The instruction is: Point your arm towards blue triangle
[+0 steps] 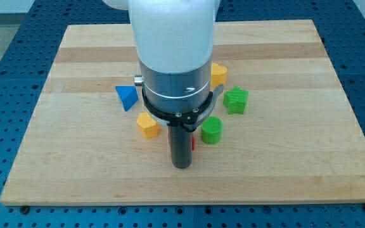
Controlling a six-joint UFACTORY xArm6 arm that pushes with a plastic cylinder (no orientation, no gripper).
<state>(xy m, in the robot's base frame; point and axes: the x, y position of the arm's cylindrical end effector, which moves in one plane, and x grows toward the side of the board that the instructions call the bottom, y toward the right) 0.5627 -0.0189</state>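
While two green blocks [236,100] [211,130], two yellow ones [147,125] [218,74] and a partly hidden red one [192,144] ringed my arm, the single blue triangle [126,97] lay up and left of my tip [181,165], well apart, which touched nothing and held nothing.
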